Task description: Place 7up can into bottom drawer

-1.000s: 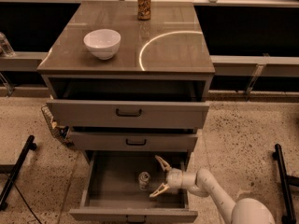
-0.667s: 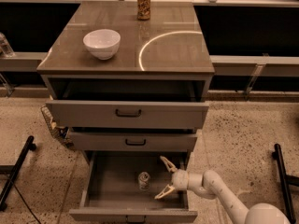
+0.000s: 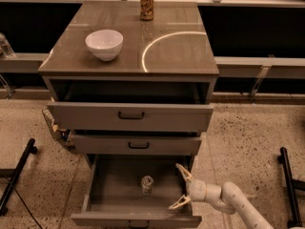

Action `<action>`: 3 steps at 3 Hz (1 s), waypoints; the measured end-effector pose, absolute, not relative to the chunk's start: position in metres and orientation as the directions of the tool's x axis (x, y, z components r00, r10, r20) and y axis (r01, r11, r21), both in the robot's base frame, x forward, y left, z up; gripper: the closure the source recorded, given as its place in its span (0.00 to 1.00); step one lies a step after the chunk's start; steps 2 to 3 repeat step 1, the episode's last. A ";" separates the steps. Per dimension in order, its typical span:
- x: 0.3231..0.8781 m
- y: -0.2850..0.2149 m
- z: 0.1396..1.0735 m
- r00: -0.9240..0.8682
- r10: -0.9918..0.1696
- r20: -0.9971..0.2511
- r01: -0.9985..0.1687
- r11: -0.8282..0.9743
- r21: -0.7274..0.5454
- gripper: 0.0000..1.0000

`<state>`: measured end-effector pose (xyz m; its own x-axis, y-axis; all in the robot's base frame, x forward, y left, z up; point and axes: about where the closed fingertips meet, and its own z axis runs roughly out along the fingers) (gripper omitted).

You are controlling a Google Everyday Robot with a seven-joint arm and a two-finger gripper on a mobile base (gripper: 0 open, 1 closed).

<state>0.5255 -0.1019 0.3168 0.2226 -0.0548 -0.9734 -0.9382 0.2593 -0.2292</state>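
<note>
Currently moving at the right front of the pulled-out deep grey bottom drawer [image 3: 112,195]: cream two-finger gripper [image 3: 175,187], released, fingers spread wide, grasping nothing. Upper fingertip close under the front of the shallow grey middle drawer [image 3: 138,144], lower fingertip just above the bottom drawer's front rim. White jointed arm [image 3: 238,204] coming in from the lower right over the speckled floor [image 3: 248,142].

Small silver-white 7up can [image 3: 147,185] standing upright on the drawer's plain grey inside, roughly mid-width, apart from both side walls and apart from the gripper, with a visible gap to the right. Bare drawer floor left of the can and ahead of it toward the front rim. Rear of the drawer overhung by the middle drawer.

Shallow grey top drawer [image 3: 131,116] slightly out as well, front edge jutting past the middle one.

On the glossy grey-brown cabinet top [image 3: 181,56]: round white bowl [image 3: 104,44] front left, brown-gold can [image 3: 147,4] at the back edge, well apart.
</note>
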 end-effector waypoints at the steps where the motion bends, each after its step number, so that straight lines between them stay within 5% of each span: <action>1: 0.521 -0.110 0.319 0.224 -0.054 -0.973 -0.934 0.274 -0.230 0.00; 3: 0.521 -0.110 0.319 0.224 -0.054 -0.973 -0.934 0.274 -0.230 0.00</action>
